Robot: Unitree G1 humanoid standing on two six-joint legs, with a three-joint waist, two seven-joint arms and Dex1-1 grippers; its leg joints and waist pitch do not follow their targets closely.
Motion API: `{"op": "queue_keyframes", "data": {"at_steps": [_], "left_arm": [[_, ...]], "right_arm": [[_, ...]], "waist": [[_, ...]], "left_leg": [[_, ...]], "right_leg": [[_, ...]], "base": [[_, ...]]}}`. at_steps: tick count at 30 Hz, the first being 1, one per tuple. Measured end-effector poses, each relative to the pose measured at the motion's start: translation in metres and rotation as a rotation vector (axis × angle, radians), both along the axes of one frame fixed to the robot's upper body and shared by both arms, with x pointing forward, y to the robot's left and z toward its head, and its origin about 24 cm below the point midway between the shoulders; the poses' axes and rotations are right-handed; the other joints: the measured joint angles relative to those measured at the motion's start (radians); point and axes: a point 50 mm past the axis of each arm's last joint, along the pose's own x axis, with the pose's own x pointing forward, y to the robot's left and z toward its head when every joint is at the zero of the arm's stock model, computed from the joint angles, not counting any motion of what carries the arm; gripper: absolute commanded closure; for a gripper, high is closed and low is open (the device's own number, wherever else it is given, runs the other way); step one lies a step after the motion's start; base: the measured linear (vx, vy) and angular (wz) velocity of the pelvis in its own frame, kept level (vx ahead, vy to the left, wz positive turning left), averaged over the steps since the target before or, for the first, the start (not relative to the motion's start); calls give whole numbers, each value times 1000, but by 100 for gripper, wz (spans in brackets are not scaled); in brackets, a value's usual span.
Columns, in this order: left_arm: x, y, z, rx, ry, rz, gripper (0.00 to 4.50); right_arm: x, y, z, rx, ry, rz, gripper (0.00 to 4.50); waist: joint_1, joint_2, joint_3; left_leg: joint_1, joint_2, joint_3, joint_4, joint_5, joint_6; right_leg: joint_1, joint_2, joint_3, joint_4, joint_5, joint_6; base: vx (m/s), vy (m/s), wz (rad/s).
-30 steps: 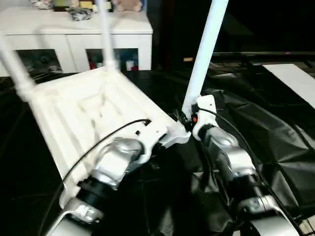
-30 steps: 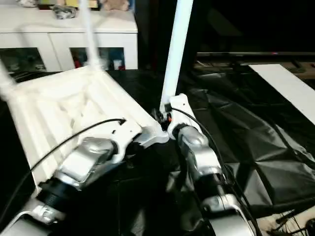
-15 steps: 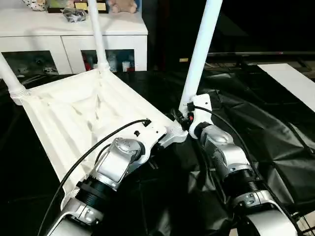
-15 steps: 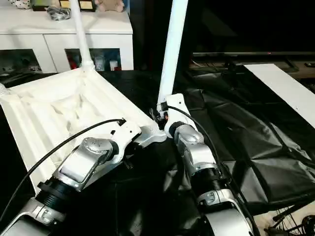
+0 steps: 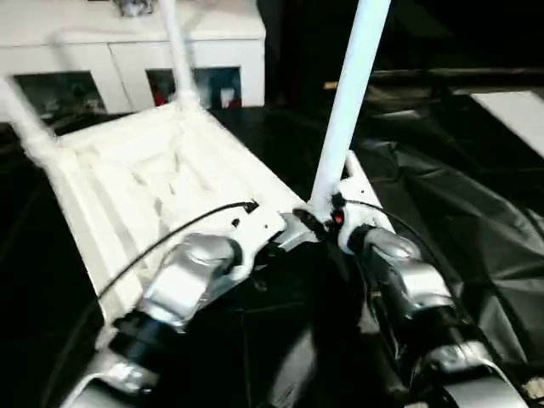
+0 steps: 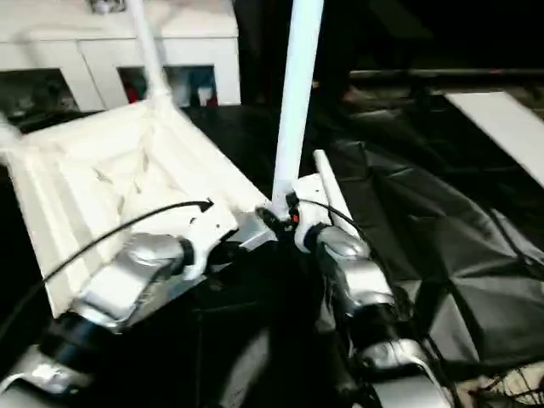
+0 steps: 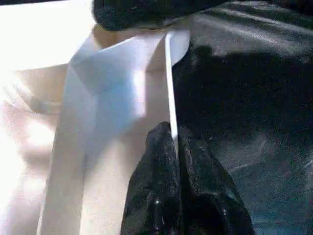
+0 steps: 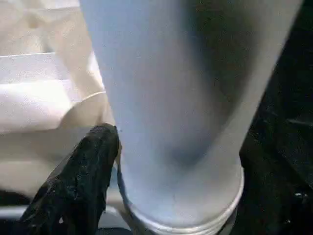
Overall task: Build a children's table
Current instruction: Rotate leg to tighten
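Right pincer (image 5: 327,212) loosened around leg (image 5: 350,102), left pincer (image 7: 178,161) clamped on tabletop (image 5: 153,183) rim

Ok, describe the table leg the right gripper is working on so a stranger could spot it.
Find the upturned white tabletop on the black sheet. Three white legs rise from its corners; this leg stands at the near corner, just above the right gripper. It looks thickest, being nearest the camera.
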Motion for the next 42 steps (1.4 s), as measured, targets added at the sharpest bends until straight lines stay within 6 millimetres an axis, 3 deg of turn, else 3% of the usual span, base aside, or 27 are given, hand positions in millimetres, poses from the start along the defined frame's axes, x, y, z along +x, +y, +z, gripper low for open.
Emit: {"op": "queue_keyframes", "data": {"at_steps": [6,14,19,20,23,25,30,42], "left_arm": [[-7,24,3,-27,-20,-127,450],[-17,45,1,-31,25,-222,450],[-18,47,1,-34,32,-238,450],[-18,48,1,-33,31,-241,450],[-18,49,1,-33,30,-251,450],[-18,49,1,-34,31,-254,450],[-18,50,0,-32,32,-256,450],[-17,53,-1,-30,33,-250,450]], "right_arm": [[-20,-15,10,-35,-31,228,63],[-36,-19,14,-74,-56,428,63],[-37,-17,15,-77,-71,455,63],[-37,-17,16,-81,-79,457,89],[-37,-17,14,-85,-74,450,97],[-36,-18,12,-91,-67,447,131],[-36,-17,8,-107,-66,455,169],[-34,-14,5,-92,-64,449,178]], "waist": [[3,1,1],[1,1,3],[0,1,4],[-1,1,4],[-1,1,4],[0,1,4],[-1,2,4],[-3,1,4]], "left_leg": [[-13,0,0,6,4,3],[-13,0,1,17,1,0],[-13,0,1,21,1,0],[-13,0,1,21,1,0],[-13,0,1,21,1,0],[-13,0,1,21,1,0],[-13,1,1,25,1,0],[-12,1,1,31,1,0]], "right_leg": [[-10,0,0,3,-5,-2],[-9,-2,1,12,-5,-2],[-9,-3,2,17,-5,-2],[-9,-3,2,17,-5,-2],[-9,-3,2,17,-5,-2],[-9,-3,1,18,-5,-2],[-9,-3,2,21,-5,-2],[-9,-3,2,27,-5,-3]], "base": [[0,0,0],[0,0,0],[0,0,0],[0,0,0],[0,0,0],[0,0,0],[0,0,0],[0,0,0]]}}
